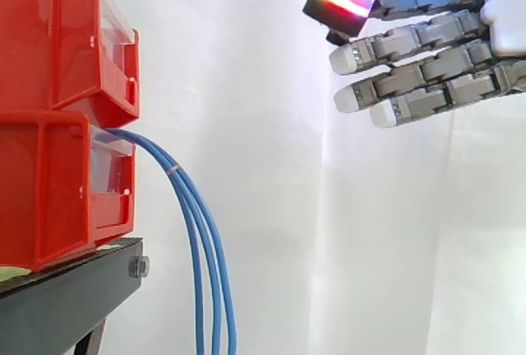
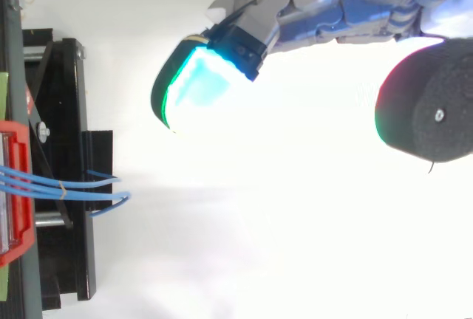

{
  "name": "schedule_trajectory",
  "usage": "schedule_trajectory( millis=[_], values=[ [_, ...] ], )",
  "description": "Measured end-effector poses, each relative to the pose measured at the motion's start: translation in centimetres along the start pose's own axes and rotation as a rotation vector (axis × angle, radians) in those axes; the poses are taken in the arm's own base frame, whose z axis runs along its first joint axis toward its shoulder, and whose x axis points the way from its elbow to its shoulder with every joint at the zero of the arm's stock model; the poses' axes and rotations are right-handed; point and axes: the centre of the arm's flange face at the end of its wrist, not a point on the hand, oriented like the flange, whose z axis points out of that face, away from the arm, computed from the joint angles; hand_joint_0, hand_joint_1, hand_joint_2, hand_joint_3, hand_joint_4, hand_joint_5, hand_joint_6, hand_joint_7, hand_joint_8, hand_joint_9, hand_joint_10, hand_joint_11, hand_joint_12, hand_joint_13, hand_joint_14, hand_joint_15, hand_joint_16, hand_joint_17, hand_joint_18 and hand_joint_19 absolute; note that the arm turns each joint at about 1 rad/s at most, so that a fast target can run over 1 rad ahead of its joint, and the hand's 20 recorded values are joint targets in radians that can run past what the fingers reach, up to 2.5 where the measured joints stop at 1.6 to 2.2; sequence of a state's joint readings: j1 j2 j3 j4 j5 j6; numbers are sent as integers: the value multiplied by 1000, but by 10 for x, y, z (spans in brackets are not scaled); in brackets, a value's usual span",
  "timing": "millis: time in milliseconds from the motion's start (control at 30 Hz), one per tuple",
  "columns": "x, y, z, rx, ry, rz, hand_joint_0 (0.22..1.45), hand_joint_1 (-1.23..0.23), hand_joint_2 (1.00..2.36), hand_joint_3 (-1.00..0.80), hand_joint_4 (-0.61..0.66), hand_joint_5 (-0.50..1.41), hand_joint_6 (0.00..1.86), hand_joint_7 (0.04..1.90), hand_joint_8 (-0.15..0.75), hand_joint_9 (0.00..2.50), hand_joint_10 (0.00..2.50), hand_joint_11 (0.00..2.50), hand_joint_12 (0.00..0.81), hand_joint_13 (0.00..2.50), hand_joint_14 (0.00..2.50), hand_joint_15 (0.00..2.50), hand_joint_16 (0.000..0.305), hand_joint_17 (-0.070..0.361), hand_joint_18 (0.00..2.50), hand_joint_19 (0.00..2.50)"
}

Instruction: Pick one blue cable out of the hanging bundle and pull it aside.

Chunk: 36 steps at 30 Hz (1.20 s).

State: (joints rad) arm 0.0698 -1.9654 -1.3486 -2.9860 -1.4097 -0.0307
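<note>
Robot hand [image 1: 427, 41] hangs high at the right before the white curtain, grey fingers straight and spread, holding nothing; I judge it is kept flat to slide in among the strands. The bundle of thin blue cables [image 1: 204, 232] spills from the lower of two stacked red plastic bins [image 1: 49, 108] on the black metal stand [image 1: 74, 293] at the left and droops freely, well apart from and below my fingertips. The strands hang close together, so I expect to drop, reach left and wedge one pad between them.
</note>
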Motion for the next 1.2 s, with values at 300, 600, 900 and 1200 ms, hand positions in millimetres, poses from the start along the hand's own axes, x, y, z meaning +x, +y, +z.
schedule_trajectory(
  millis=[300, 600, 900, 1200],
  values=[
    [-3, -7, 3, 11, -32, -3, 451, -443, 1000, -500, 120, -250, 501, 663, 215, 313, 0, 54, 326, 0, 0, 9, 57, 129, 0, 104],
    [-3, -8, 3, 12, -46, -18, 451, -444, 1000, -500, 127, -248, 501, 666, 218, 327, 0, 67, 327, 0, 0, 7, 57, 128, 0, 108],
    [-3, -29, 11, 42, -61, -57, 452, -447, 1000, -500, 133, -245, 501, 666, 220, 346, 2, 63, 327, 0, 0, 9, 57, 127, 0, 110],
    [-4, -66, 22, 86, -101, -72, 461, -461, 1000, -500, 149, -237, 502, 667, 223, 384, 2, 67, 324, 32, 0, 14, 56, 126, 0, 115]
  ],
)
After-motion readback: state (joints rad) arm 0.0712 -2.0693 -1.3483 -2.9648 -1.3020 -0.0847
